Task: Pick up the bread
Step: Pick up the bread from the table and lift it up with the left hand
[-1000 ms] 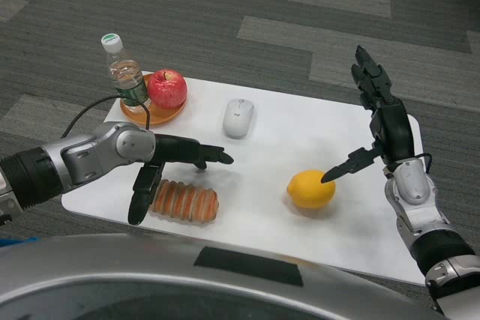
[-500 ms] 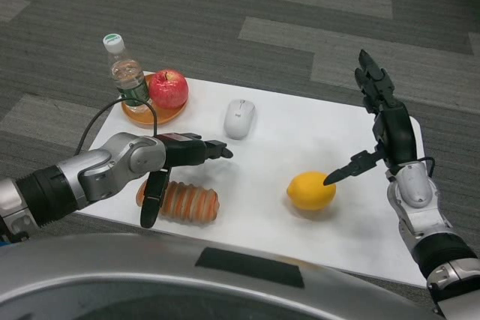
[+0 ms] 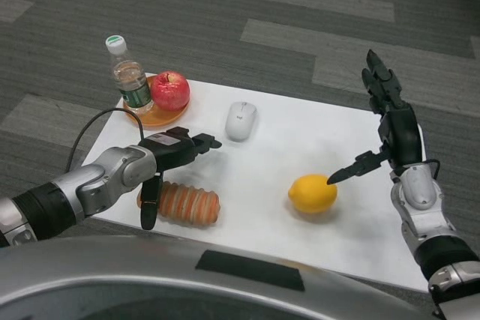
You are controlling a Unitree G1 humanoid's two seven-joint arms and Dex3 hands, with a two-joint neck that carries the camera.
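Bread (image 3: 184, 203) under left hand (image 3: 169, 157)

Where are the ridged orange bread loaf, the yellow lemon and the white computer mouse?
ridged orange bread loaf (image 3: 187, 203), head view, on the middle of its ribbed top.
yellow lemon (image 3: 313, 193), head view, on the centre of its rind.
white computer mouse (image 3: 240, 121), head view, on the middle of its shell.

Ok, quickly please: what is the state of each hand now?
Left hand: open, fingers spread over the bread, holding nothing.
Right hand: open, holding nothing.
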